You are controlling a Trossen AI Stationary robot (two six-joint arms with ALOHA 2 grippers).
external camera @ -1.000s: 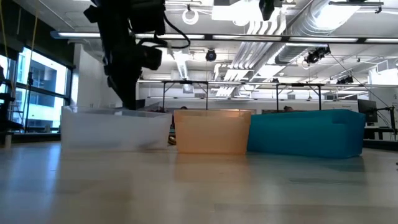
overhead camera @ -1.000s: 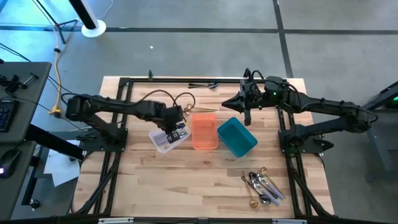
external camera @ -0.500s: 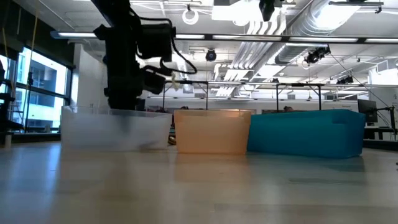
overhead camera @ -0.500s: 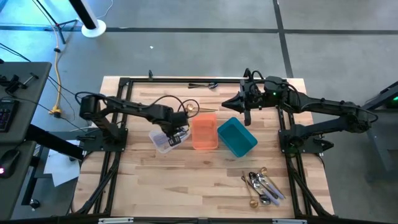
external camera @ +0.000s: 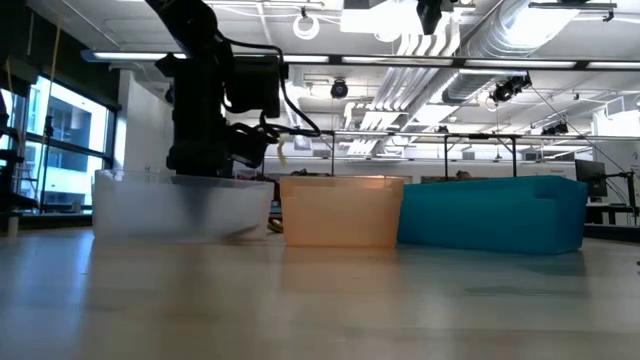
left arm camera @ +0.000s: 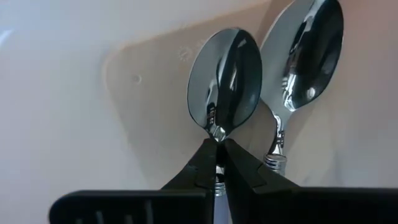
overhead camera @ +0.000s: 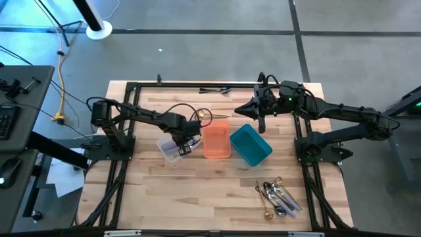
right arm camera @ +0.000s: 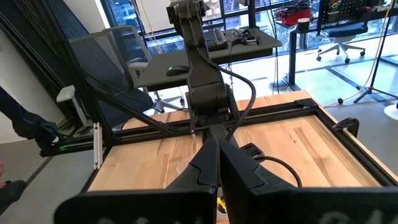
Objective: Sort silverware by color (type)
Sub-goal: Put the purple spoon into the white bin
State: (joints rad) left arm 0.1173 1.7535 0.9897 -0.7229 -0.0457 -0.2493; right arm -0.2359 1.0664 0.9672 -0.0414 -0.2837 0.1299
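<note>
Inside the clear bin (overhead camera: 172,149), a silver spoon (left arm camera: 224,81) is pinched by the left claw (left arm camera: 219,163) beside another silver spoon (left arm camera: 305,50), keeping silver pieces together.

Four cameras — one overhead, one at worktop level, one on each wrist.

The high view looks straight down on the whole worktop (overhead camera: 197,191); the low view faces level across it into the room, sharing the clear bin (overhead camera: 172,149), orange bin (external camera: 340,210) and teal bin (external camera: 495,212). The left wrist view sits very close inside the clear bin — the right wrist view looks across at the left arm.

Open-plan lab: exposed ceiling ducts (external camera: 520,40), desks with office chairs (right arm camera: 115,53), concrete floor (overhead camera: 197,52).
</note>
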